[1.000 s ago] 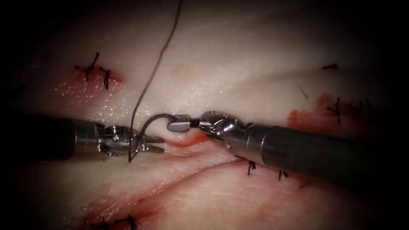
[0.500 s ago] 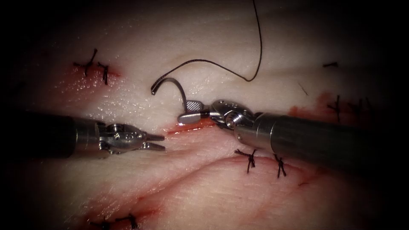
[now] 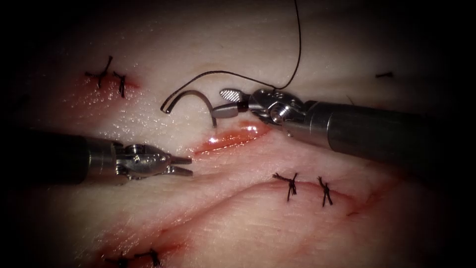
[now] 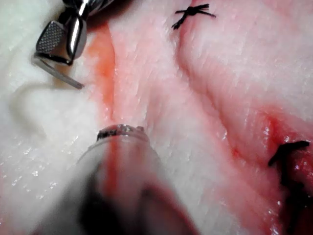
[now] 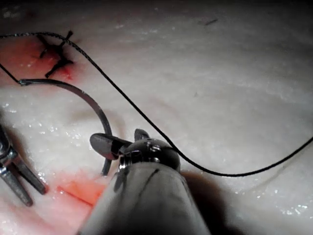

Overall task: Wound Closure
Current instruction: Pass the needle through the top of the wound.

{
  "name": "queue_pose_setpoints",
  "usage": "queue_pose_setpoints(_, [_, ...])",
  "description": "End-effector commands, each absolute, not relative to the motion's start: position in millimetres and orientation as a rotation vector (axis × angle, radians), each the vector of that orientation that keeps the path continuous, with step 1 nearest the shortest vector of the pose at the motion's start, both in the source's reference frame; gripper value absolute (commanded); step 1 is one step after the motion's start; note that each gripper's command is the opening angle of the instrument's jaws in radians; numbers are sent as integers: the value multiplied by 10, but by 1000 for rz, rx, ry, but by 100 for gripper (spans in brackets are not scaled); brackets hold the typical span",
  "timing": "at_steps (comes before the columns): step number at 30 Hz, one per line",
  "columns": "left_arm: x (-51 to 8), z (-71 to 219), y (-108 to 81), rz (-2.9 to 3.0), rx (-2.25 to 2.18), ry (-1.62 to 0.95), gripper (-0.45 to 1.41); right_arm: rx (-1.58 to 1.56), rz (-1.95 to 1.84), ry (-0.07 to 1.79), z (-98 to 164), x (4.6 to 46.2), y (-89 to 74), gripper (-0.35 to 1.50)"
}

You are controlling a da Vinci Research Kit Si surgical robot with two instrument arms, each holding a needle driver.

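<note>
The right tool has drawn the needle clear of the tissue — now its jaws gape, the needle near its point end between them, above the cut; thread trails upward; the left tool waits released, holding nothing — regrasping calls for a firm, square bite

The curved needle is clear of the tissue, just left of the right tool, whose parted fingers let it go. Dark thread trails from its left end and runs far. The open cut lies just nearer, glistening red.
</note>
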State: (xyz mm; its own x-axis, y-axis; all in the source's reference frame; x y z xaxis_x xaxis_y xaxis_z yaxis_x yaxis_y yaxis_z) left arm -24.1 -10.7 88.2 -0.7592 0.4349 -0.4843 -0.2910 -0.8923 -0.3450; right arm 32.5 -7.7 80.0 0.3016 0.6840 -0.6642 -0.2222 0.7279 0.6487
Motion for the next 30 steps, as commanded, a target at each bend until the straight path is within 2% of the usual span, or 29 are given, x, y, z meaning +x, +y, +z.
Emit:
queue_pose_setpoints(1, [-248,887,-106,2605,-806,-350,28,487,543,1081,797,343,-67,136])
queue_pose_setpoints(11, [-249,888,-107,2604,-805,-347,28,341,196,1047,769,370,-55,131])
queue_pose_setpoints(25, [-249,888,-107,2604,-805,-347,24,233,49,1042,772,397,-60,120])
queue_pose_setpoints(27, [-249,888,-107,2604,-805,-347,24,217,30,1045,772,401,-62,104])
queue_pose_setpoints(28, [-249,888,-107,2604,-805,-347,24,217,30,1045,772,401,-62,104])
queue_pose_setpoints(29, [-249,888,-107,2604,-804,-346,24,212,18,1044,772,401,-62,88])
queue_pose_setpoints(30, [-250,888,-107,2604,-804,-346,24,211,19,1047,772,401,-62,37])
